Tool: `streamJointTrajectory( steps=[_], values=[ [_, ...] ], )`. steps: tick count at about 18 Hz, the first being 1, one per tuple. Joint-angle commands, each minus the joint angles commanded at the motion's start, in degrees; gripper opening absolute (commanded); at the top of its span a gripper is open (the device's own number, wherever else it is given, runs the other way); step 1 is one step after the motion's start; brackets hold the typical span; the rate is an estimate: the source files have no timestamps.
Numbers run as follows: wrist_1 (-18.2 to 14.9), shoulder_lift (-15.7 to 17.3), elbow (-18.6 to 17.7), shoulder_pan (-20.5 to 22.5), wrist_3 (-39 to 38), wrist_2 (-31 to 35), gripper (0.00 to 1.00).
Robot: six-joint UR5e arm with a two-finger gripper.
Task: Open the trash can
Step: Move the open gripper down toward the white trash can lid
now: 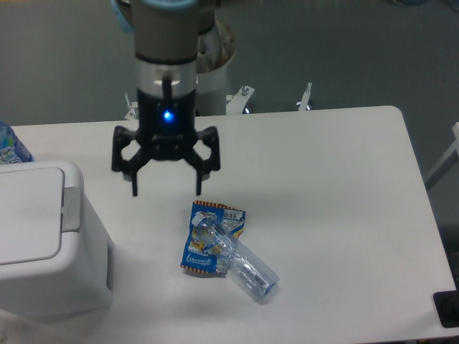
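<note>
Sitting shut (lid flat), boxy white trash can [43,244]

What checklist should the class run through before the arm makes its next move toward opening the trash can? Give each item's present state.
1. Trash can lid is shut and needs opening: ok, the lid lies flat.
2. Gripper is open and holds nothing: ok.
3. Grey hinge tab is free of obstructions: ok.
4. Gripper is lined up with the can: not ok, it hangs to the can's right, apart from it.
5. Crushed clear plastic bottle and blue snack wrapper lie off the route to the can: ok, both lie further right.
6. Gripper's height above the table: cannot tell.
</note>
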Motion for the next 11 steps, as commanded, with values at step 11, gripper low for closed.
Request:
streamJointTrajectory(
  steps=[11],
  values=[
    [2.3, -0.8, -1.0, -3.3, -3.1, 0.4, 1.00]
  ],
)
